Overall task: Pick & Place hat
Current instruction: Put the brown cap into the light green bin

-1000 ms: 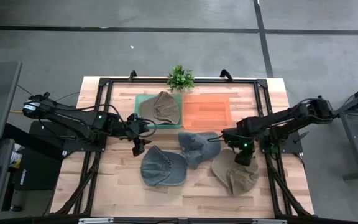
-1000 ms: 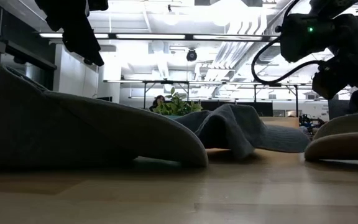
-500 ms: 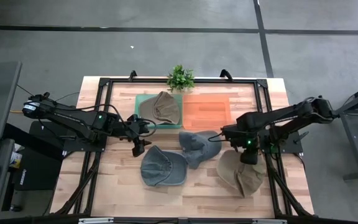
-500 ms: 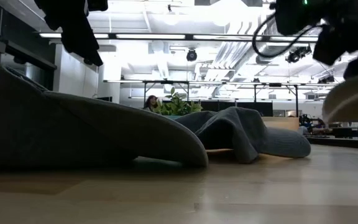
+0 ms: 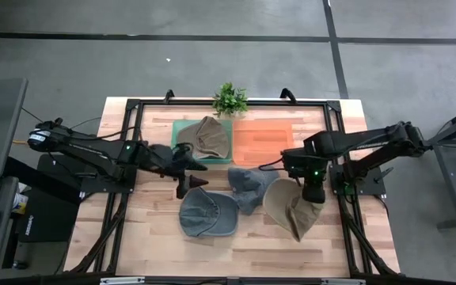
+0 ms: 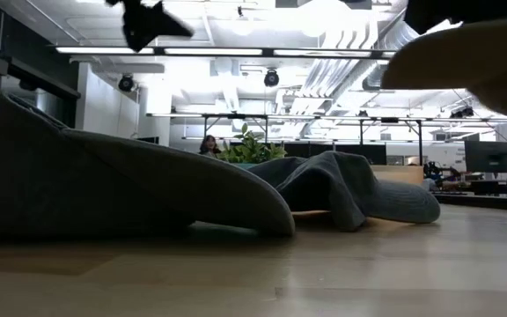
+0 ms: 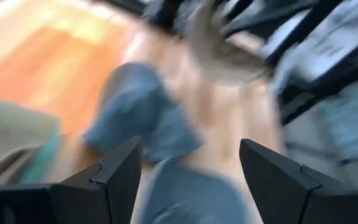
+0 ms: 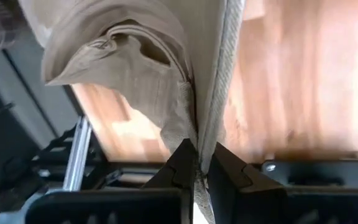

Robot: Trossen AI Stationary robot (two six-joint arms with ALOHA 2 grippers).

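Room: a wooden table (image 5: pixel 133 245) with a black frame is standing on a grey floor; in the low view a hall with ceiling lights and desks is showing behind it, with a person (image 6: pixel 209 143) far off.
Tan hat: the tan hat (image 5: pixel 288 207) is hanging from the right gripper (image 5: pixel 310 192), lifted clear of the wood; in the low view it is floating at the upper right (image 6: pixel 465 60).
Right jaws: nearly closed, pinching the hat's fabric (image 8: pixel 185 81) between the two fingers (image 8: pixel 180 163); the rest of the hat is drooping away from them above the table.
Left gripper: the left gripper (image 5: pixel 192 174) is hovering above the table between the green mat and the blue hat.
Left jaws: spread wide, holding nothing; its fingers (image 7: pixel 120 165) are framing blurred hats below.
Green mat: the green mat (image 5: pixel 180 131) is lying at the back of the table with an olive hat (image 5: pixel 206 136) on it.
Orange mat: the orange mat (image 5: pixel 262 142) is lying just beside the green one, touching it, with nothing on it.
Blue hat: the blue hat (image 5: pixel 206 212) is lying at the front centre, near the left gripper.
Grey hat: the grey hat (image 5: pixel 249 187) is lying between the blue hat and the tan hat, just in front of the orange mat.
Plant: a small plant (image 5: pixel 229 98) is standing at the back edge, behind the mats.
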